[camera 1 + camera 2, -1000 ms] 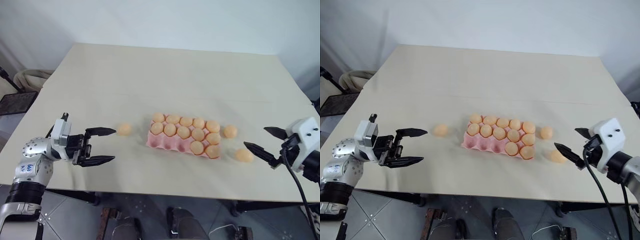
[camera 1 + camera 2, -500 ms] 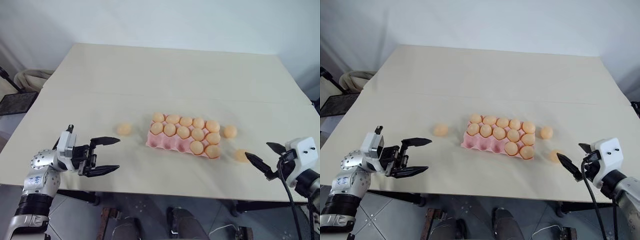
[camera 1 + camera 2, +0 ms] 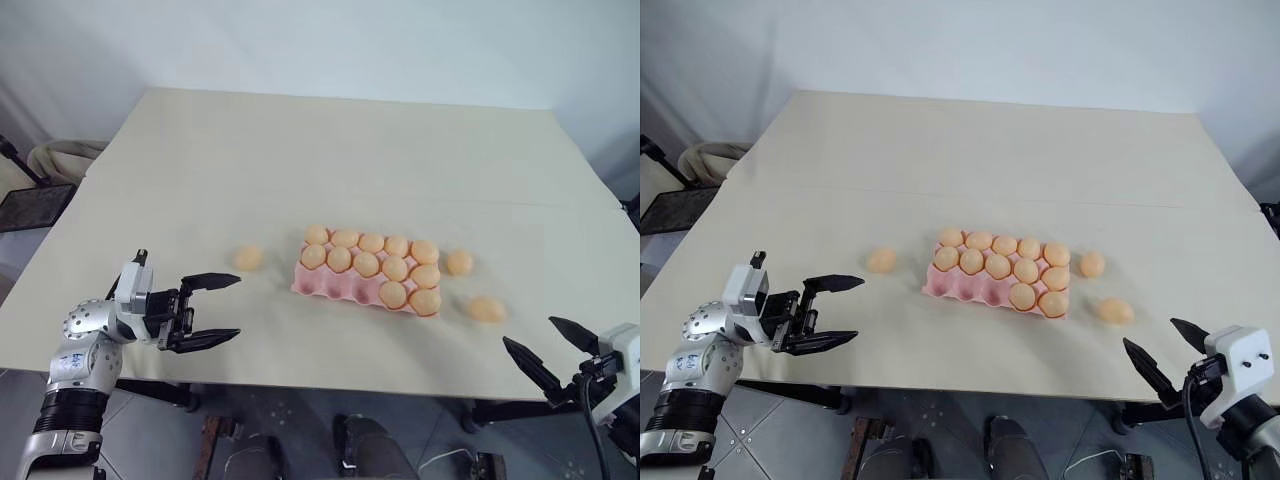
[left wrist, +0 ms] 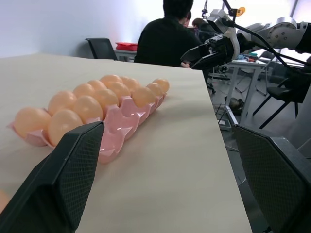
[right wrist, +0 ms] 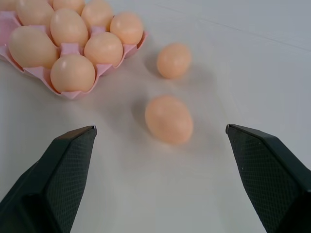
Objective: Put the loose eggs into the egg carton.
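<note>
- The right gripper [image 3: 1164, 352], fingers apart and empty, is sitting lower right; it should be straddling the nearest pale orange oval egg [image 3: 1114, 310] squarely.
- The left gripper [image 3: 213, 310] is gaping too; the pink moulded egg carton [image 3: 340, 288] is showing vacancies.

Three loose eggs [image 3: 487, 309] beside pink egg carton [image 3: 345, 283]

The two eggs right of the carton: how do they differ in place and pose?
The far egg lies close beside the carton; the near egg lies further off, toward the table edge. The near egg looks elongated sideways; the far egg looks rounder. Both are pale orange and loose on the table.
</note>
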Controlling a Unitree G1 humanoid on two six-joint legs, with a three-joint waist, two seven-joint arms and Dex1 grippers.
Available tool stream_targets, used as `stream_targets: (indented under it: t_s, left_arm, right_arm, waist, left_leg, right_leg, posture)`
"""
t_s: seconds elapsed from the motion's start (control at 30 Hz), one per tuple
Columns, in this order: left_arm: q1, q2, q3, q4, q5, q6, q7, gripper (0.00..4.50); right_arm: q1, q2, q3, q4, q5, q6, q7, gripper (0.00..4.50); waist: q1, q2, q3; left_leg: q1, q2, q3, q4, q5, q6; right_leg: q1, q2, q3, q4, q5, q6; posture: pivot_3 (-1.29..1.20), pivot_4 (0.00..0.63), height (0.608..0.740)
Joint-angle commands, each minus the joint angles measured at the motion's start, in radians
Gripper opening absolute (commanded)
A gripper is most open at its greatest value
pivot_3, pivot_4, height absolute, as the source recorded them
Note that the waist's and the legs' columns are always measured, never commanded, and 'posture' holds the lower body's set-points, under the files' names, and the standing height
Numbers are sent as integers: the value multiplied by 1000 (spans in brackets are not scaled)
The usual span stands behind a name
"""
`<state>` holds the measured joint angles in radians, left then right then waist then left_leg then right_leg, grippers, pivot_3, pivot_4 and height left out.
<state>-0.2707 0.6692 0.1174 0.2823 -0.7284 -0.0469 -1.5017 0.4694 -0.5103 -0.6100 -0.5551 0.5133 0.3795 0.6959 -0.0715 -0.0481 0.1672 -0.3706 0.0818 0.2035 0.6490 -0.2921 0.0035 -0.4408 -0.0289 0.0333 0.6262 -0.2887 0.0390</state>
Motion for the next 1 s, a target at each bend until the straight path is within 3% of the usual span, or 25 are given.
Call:
stream_targets:
  t_s: [0.03, 0.27, 0.6, 0.87, 0.93, 1.0]
  left_arm:
    - [-22, -15, 7, -34, 5, 5, -61, 4500]
    - [0, -27, 23, -53, 18, -5, -51, 4500]
    - [38, -29, 47, -95, 22, -1, -34, 4500]
    - [41, -33, 52, -93, 30, -7, -31, 4500]
    - [32, -35, 50, -82, 33, -10, -34, 4500]
    - [24, -37, 48, -74, 35, -10, -38, 4500]
  right_arm:
    - [-84, -15, 67, 34, -49, -19, -50, 4472]
    - [-280, -25, 189, 215, -141, -3, -122, 4472]
    - [-381, -32, 260, 343, -180, 45, -159, 4472]
    - [-361, -53, 249, 300, -165, 69, -149, 1937]
    - [-372, -66, 242, 250, -143, 84, -140, 1601]
    - [-397, -78, 239, 192, -108, 120, -135, 1601]
  waist:
    - [-9, 0, 0]
    - [-13, 1, 1]
    - [-12, 2, 1]
    - [-12, 2, 1]
    - [-13, 3, 2]
    - [-14, 3, 2]
  left_leg:
    - [1, 0, 0, 0, 0, 0]
    - [0, 0, -1, -1, 2, 0]
    - [-1, 0, -1, -1, 1, -2]
    - [-1, 0, -1, -2, 1, -2]
    - [-1, 0, -1, -2, 1, -2]
    - [-1, 0, -1, -2, 1, -2]
  right_leg:
    - [1, 0, 0, 0, -1, -1]
    - [0, 0, 0, 0, -1, -3]
    - [-2, 0, 0, 1, 2, 3]
    - [-2, 0, 0, 1, 2, 3]
    - [-2, 0, 0, 1, 2, 3]
    - [-2, 0, 0, 1, 2, 3]
  posture:
    - [0, 150, 740]
    - [0, 150, 740]
    - [0, 150, 740]
    - [0, 150, 740]
    - [0, 150, 740]
    - [0, 150, 740]
